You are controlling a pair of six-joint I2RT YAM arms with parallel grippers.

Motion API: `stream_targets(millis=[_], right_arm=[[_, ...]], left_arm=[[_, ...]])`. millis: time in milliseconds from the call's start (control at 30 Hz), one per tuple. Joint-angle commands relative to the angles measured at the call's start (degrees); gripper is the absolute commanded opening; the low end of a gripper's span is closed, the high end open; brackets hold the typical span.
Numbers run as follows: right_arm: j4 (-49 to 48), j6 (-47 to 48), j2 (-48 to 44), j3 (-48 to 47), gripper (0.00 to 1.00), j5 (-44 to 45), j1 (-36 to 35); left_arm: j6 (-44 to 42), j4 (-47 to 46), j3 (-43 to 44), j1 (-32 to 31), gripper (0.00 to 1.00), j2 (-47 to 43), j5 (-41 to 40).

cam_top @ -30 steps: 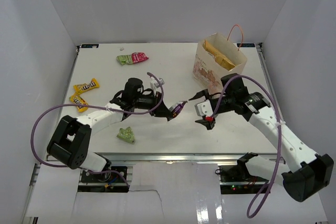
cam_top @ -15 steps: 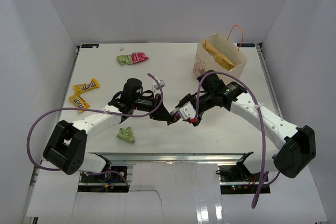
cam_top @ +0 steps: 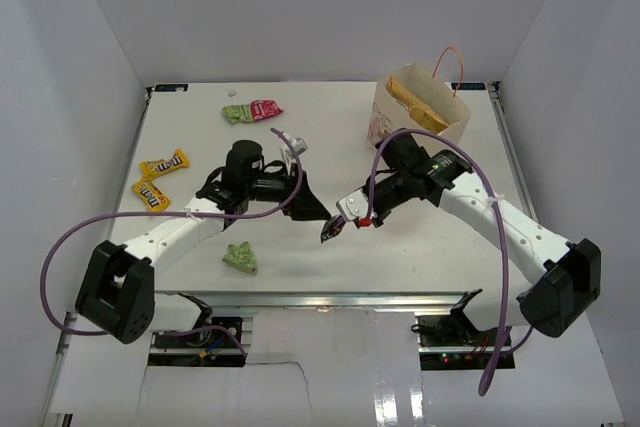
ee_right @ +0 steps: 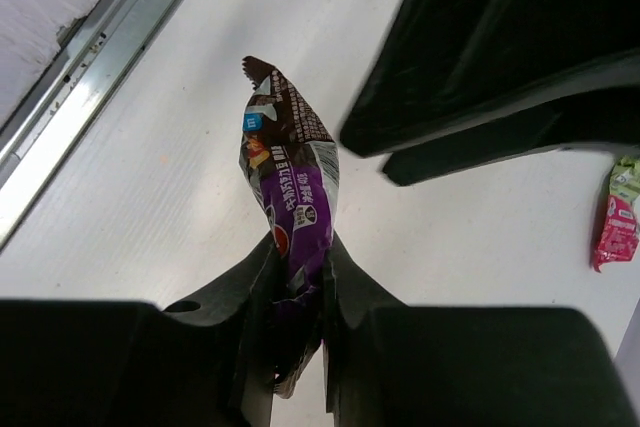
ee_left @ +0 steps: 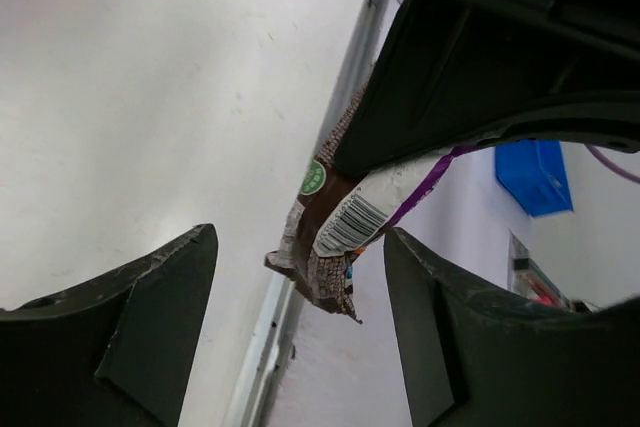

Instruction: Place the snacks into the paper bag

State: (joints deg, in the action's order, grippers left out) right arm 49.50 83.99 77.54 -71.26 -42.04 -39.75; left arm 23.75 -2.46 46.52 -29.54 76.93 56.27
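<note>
Pinching dark brown packet's (ee_right: 290, 177) end with right gripper (ee_right: 298, 257), mid-frame, gaping wide at left gripper (ee_left: 300, 237) alongside: could snag there or slip free!

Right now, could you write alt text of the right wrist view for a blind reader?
The right gripper pinches a dark brown and purple snack packet over the white table. The black left gripper looms close beside it.
</note>
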Motion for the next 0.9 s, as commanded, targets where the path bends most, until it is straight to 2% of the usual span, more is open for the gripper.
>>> stream_targets(millis=[0, 67, 100, 133, 267, 400, 500, 567, 733, 867], right_arm=[[1.2, -4.3, -4.0, -2.0, 0.17, -1.1, 2.5], [0.9, -8.7, -5.1, -4.4, 0.16, -4.3, 5.5], [1.0, -10.2, -5.2, -5.8, 0.16, -5.7, 9.0], [1.0, -11.7, -5.1, -9.4, 0.16, -7.2, 11.2], [-1.8, -22.0, -3.5, -20.9, 0.14, -14.5, 21.8], [-11.4, -42.6, -2.2, -29.1, 0.13, -16.6, 34.3], [-21.9, -55.5, -1.3, -30.9, 0.15, -13.3, 42.0], [-24.3, -57.6, -0.3, -32.2, 0.16, -9.2, 45.4], [-25.8, -58.6, 3.0, -30.3, 0.14, 4.6, 46.4], [-29.3, -58.8, 2.8, -25.7, 0.11, 11.5, 42.9]], left_arm=[[-2.1, 1.7, 4.7, 3.2, 0.79, -9.2, -7.3], [-3.7, 4.0, 5.5, 4.7, 0.86, -12.4, -14.4], [-4.0, 4.9, 5.7, 4.8, 0.92, -15.0, -17.1], [-4.0, 6.5, 5.8, 4.8, 0.93, -15.9, -21.3], [-2.0, 10.5, 4.5, 4.8, 0.93, -17.6, -27.4], [1.6, 9.6, -1.0, 4.8, 0.93, -20.0, -31.7], [3.6, 8.6, -4.4, 4.8, 0.93, -22.3, -34.3], [3.9, 9.1, -5.5, 4.8, 0.93, -23.4, -37.1], [6.6, 14.0, -6.8, 4.8, 0.93, -25.1, -46.5], [11.4, 17.3, -8.6, 4.8, 0.93, -25.6, -54.0]])
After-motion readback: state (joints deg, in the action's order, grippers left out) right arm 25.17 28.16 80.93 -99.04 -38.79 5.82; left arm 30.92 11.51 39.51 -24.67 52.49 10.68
